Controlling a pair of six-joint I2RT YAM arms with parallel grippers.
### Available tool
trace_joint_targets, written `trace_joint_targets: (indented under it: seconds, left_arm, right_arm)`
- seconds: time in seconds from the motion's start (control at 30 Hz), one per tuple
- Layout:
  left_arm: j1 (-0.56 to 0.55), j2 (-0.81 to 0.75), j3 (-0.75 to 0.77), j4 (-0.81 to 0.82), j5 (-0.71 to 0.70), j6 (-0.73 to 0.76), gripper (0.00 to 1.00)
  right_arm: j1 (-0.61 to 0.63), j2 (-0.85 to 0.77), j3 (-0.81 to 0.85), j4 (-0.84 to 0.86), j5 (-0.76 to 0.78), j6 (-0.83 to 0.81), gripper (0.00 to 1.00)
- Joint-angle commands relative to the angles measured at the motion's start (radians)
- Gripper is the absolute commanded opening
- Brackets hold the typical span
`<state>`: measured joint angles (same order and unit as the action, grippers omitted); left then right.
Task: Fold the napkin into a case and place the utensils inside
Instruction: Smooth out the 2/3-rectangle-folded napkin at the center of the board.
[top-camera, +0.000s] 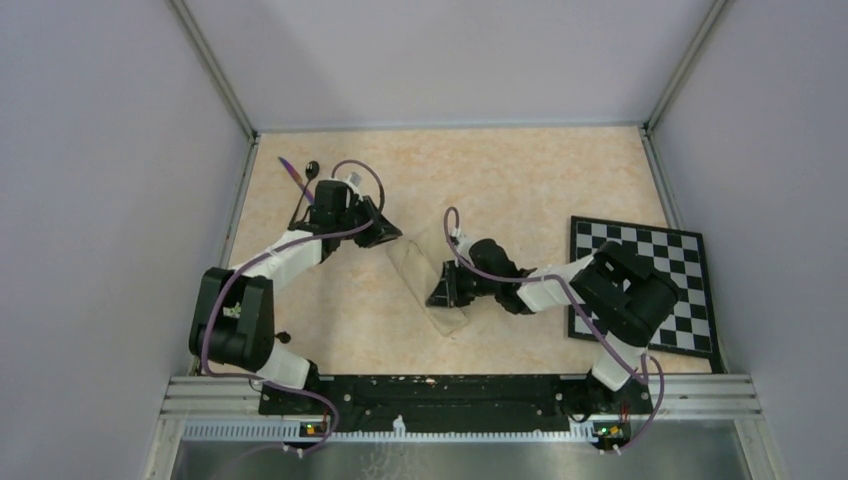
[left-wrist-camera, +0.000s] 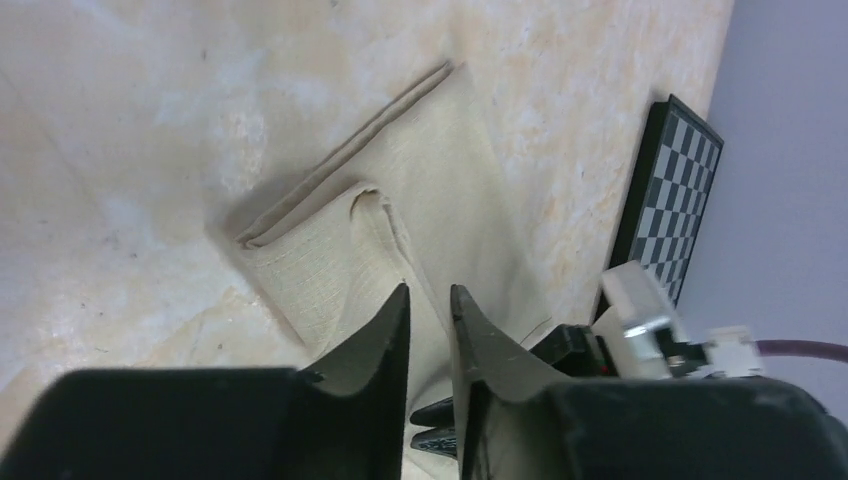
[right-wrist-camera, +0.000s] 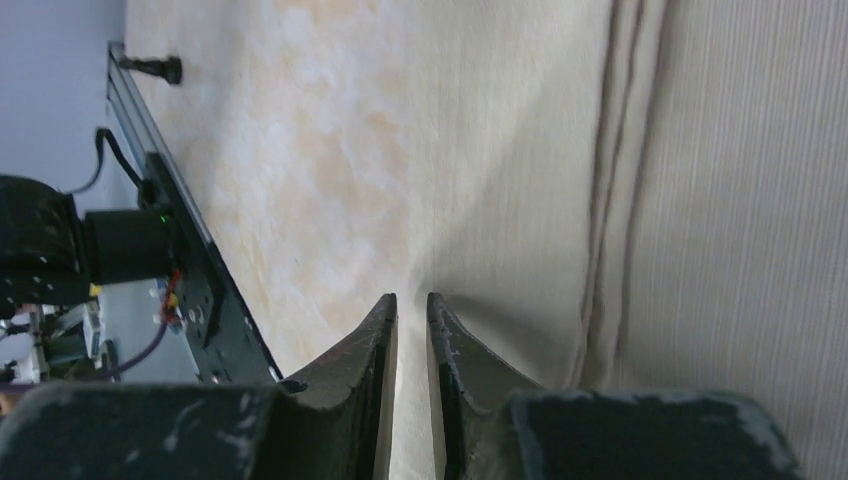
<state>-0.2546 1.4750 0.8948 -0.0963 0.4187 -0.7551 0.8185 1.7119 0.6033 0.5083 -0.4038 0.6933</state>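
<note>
The napkin lies mid-table as a narrow folded beige case, slanting from upper left to lower right. My left gripper is at its far end. In the left wrist view the jaws are nearly closed, with the napkin lying on the table below them. My right gripper is at the near half of the napkin's left edge. Its jaws are nearly closed just over the cloth edge. The purple knife and black spoon lie at the far left, behind the left arm.
A black-and-white checkerboard lies at the right, partly under the right arm, and also shows in the left wrist view. The black base rail runs along the near edge. Grey walls close in the table on three sides.
</note>
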Motion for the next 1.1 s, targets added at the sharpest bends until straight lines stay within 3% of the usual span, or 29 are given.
trace_joint_targets:
  seconds: [0.0, 0.1, 0.2, 0.47, 0.63, 0.83, 1.07]
  left_arm:
    - [0.015, 0.08, -0.057, 0.148, 0.162, 0.03, 0.21]
    - [0.022, 0.112, -0.056, 0.148, 0.128, 0.034, 0.12]
    - [0.025, 0.109, -0.068, 0.157, 0.093, 0.029, 0.1]
    - [0.031, 0.15, -0.062, 0.145, 0.082, 0.026, 0.03]
    - [0.031, 0.182, -0.065, 0.16, 0.097, 0.024, 0.0]
    - [0.031, 0.207, -0.068, 0.163, 0.101, 0.027, 0.0]
    - [0.031, 0.217, -0.059, 0.167, 0.143, 0.026, 0.0]
  right_arm:
    - [-0.027, 0.053, 0.13, 0.079, -0.036, 0.043, 0.19]
    - [-0.045, 0.122, 0.2, 0.069, -0.025, 0.059, 0.24]
    - [-0.072, 0.187, 0.273, 0.069, -0.028, 0.077, 0.24]
    - [-0.131, 0.325, 0.486, 0.01, -0.052, 0.098, 0.04]
    - [-0.135, 0.4, 0.564, -0.019, -0.038, 0.104, 0.04]
    - [-0.171, 0.427, 0.534, -0.068, 0.046, 0.057, 0.06]
    - [-0.181, 0.415, 0.627, -0.183, -0.012, -0.039, 0.11]
